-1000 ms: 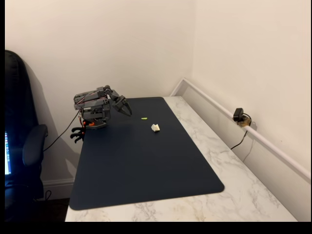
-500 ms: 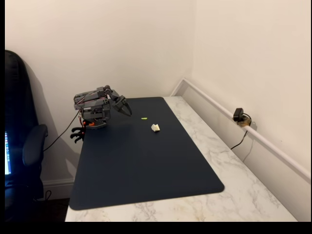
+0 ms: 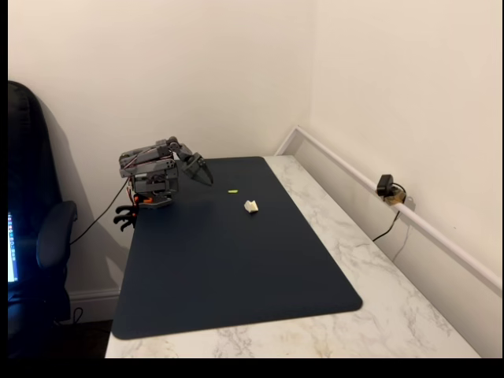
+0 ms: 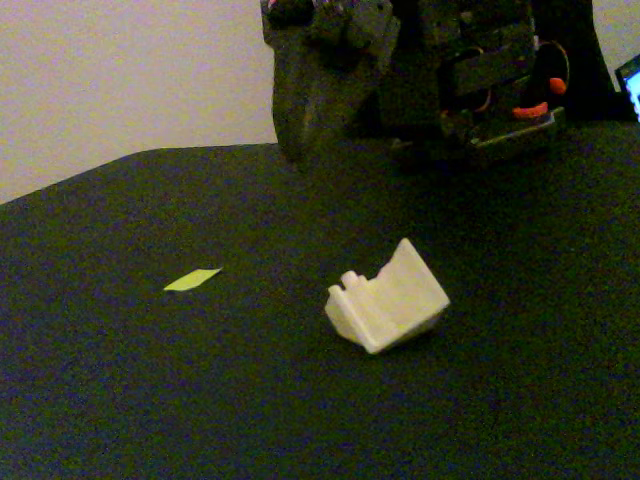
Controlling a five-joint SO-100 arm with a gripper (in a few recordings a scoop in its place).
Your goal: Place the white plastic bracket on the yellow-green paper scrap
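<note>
- The claw point(image 3: 203, 175) hangs low over the far left corner of the dark mat point(image 3: 228, 260), at the end of the folded grey arm point(image 3: 150, 169), and it points down and to the right in this fixed view.
- Its fingers look drawn together with nothing between them, but they are small and dark here, so I cannot tell for sure whether it is clenched or released.
- In the low, close fixed view the claw point(image 4: 300, 110) is a dark blurred shape at the top, its tip just above the mat point(image 4: 120, 400).
- The bracket point(image 3: 251, 206) lies on the mat to the right of the claw and nearer the camera, apart from it and untouched.
- Seen from the low view, the bracket point(image 4: 388, 298) rests tilted on one edge, in front of the claw and slightly to its right.
- The scrap point(image 3: 233, 190) lies flat on the mat between the claw and the bracket, closer to the claw.
- In the low view the scrap point(image 4: 192, 279) sits in front of the claw and to its left, well apart from the bracket.
- The mat covers much of the marble bench point(image 3: 370, 268).
</note>
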